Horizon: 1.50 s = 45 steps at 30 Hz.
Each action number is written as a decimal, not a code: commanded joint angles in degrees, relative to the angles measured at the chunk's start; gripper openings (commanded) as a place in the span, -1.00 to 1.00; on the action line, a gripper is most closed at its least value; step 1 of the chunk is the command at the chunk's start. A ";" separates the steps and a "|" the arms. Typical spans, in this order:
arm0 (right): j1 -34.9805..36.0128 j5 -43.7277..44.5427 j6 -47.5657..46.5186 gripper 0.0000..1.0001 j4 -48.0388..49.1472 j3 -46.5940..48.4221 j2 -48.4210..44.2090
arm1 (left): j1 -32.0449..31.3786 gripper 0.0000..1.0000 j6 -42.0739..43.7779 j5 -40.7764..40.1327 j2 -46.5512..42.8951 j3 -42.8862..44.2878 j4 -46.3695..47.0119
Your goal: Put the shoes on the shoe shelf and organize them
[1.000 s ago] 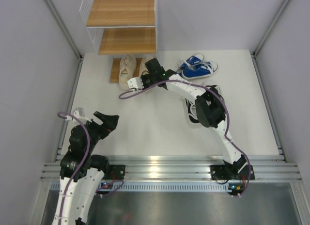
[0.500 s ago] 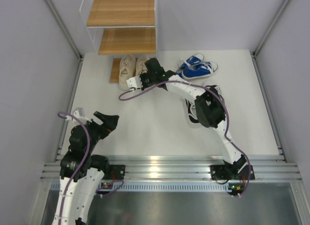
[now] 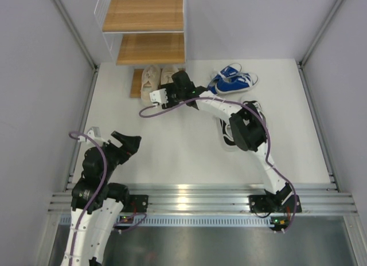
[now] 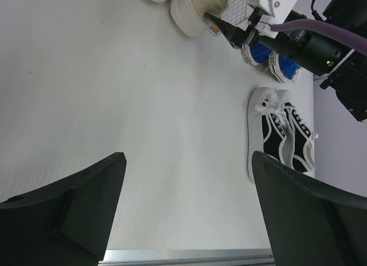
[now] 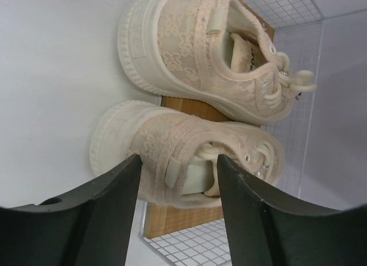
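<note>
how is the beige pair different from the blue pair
The beige pair is cream all over; the blue pair has white laces and soles. The beige pair rests on the shoe shelf's lowest board, heels overhanging; the blue pair lies on the table beside it. Both are lace-up sneakers.

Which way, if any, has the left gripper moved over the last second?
No. The left gripper sits at the same spot in the top view, just as far from the metal rail as before, its jaws open.
</note>
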 commanded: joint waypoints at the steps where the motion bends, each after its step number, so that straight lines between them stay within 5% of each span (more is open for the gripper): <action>1: -0.12 0.41 0.53 0.16 4.34 -2.93 -3.15 | 0.26 0.93 -0.44 0.22 0.65 0.56 2.73; 9: -0.03 -6.01 5.71 0.55 4.17 -15.32 -17.82 | 0.26 0.96 -2.37 2.94 2.84 -0.67 5.37; 13: -0.12 -10.49 8.70 0.69 -6.71 -17.96 -26.08 | 0.26 0.96 -3.17 5.32 6.78 -0.67 7.39; 17: -1.52 -18.81 8.53 0.68 -27.60 -20.68 -35.12 | 0.26 0.96 -2.38 10.84 10.66 -0.84 9.32; 23: -11.00 -25.16 21.08 0.61 -37.32 -30.33 -46.55 | 0.17 0.86 -1.06 17.62 19.97 1.53 11.43; 27: -24.68 -28.60 27.77 0.58 -36.27 -40.10 -54.74 | -1.05 0.73 -1.06 19.66 27.35 4.69 14.50; 30: -32.43 -26.85 33.39 0.57 -34.08 -45.90 -60.01 | -6.75 0.69 -1.67 12.92 33.06 8.11 18.18; 35: -39.92 -24.75 42.52 0.50 -28.48 -54.06 -67.21 | -27.84 0.43 -7.90 -2.31 48.52 14.52 27.41; 39: -43.08 -18.24 49.57 0.51 -23.53 -58.22 -70.83 | -34.09 0.23 -11.60 -4.61 61.53 21.01 33.75; 45: -46.08 -15.24 51.77 0.52 -20.98 -60.33 -72.07 | -40.78 0.20 -12.57 -9.00 79.04 33.78 34.55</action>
